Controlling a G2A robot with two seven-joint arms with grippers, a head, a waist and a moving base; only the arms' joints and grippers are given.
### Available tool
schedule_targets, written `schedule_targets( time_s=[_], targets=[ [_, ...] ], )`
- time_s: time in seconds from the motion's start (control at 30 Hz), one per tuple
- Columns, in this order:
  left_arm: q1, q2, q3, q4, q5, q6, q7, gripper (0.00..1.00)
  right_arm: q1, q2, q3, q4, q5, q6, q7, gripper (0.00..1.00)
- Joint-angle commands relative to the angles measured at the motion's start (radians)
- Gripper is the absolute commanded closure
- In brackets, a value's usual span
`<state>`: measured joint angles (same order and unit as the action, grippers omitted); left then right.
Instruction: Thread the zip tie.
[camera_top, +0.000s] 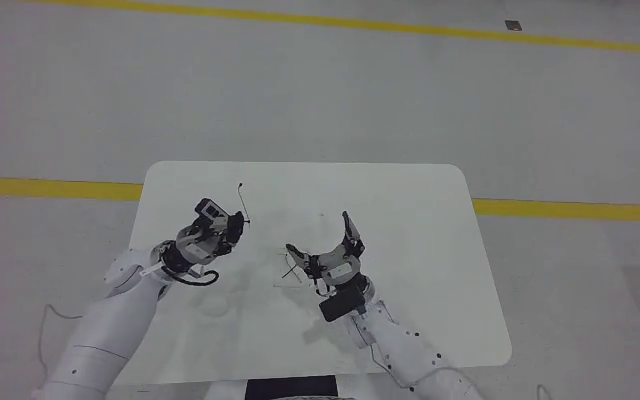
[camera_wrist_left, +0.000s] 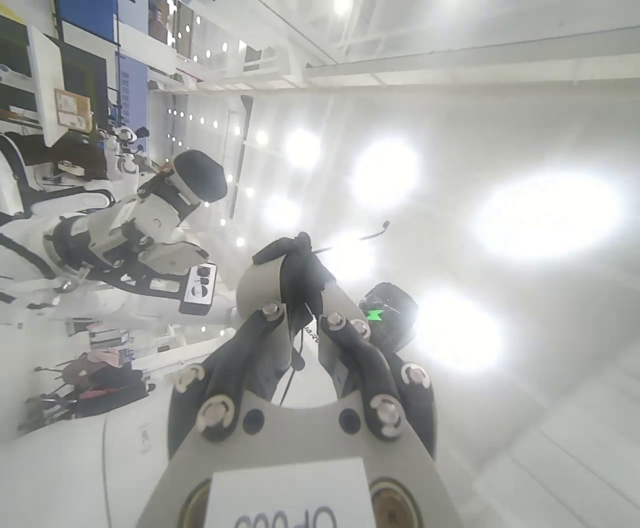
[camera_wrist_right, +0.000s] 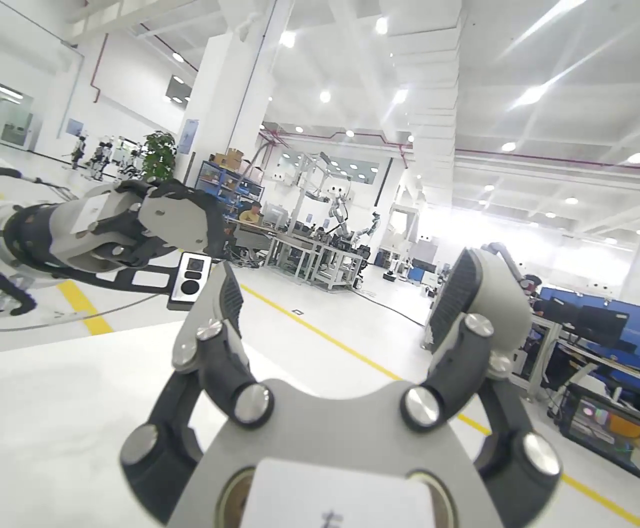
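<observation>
Nearest, right pincer (camera_top: 318, 233): held high over the front middle of the bench (camera_top: 420, 200), its two fingers (camera_wrist_right: 452, 290) spread wide with nothing between them.
Left pincer (camera_top: 237, 222): beside the right pincer but apart from it, also high above the bench, with its jaws pressed together on the lower part of the zip tie (camera_top: 244, 203).
Zip tie: thin and black, gripped by the left pincer. Its free length sticks out past the fingertips toward the far side of the bench, with a small bend at the tip, and is clear of the right pincer.
Bench: white, with rounded corners.
Floor (camera_top: 300, 90): pale grey. A yellow stripe (camera_top: 60, 188) runs out from either side of the bench, and a second one lies farther off.
</observation>
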<state>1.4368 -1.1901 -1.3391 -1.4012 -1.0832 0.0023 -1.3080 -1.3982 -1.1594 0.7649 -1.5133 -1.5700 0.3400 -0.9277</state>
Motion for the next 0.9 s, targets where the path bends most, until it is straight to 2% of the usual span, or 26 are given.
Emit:
schedule_targets(
  time_s=[0.0, 0.23, 0.27, 0.5, 0.57, 0.67, 0.87],
  targets=[
    [-0.005, 0.000, 0.006, 0.003, 0.002, 0.000, 0.012, 1.00, 0.039, 0.014, -0.034, 0.010, 0.000, 0.000, 0.010, 0.00],
    [-0.015, -0.001, 0.027, 0.013, 0.005, -0.004, 0.045, 1.00, 0.136, 0.054, -0.135, 0.012, 0.000, 0.000, 0.086, 0.00],
    [-0.017, 0.000, 0.026, 0.013, 0.021, -0.019, 0.060, 1.00, 0.143, 0.058, -0.143, 0.009, 0.000, 0.000, 0.095, 0.00],
    [-0.017, 0.000, 0.026, 0.013, 0.021, -0.019, 0.060, 1.00, 0.145, 0.060, -0.143, 0.003, 0.000, 0.000, 0.103, 0.00],
    [-0.015, -0.001, 0.031, 0.006, 0.013, -0.012, 0.084, 1.00, 0.147, 0.060, -0.141, 0.003, 0.000, 0.000, 0.115, 0.00],
    [-0.012, -0.004, 0.046, -0.001, -0.015, 0.007, 0.103, 1.00, 0.169, 0.065, -0.156, 0.008, 0.000, 0.000, 0.128, 0.00],
    [-0.019, -0.008, 0.067, 0.005, -0.031, -0.012, 0.133, 1.00, 0.227, 0.075, -0.203, 0.020, 0.000, 0.000, 0.180, 0.00]
  ],
)
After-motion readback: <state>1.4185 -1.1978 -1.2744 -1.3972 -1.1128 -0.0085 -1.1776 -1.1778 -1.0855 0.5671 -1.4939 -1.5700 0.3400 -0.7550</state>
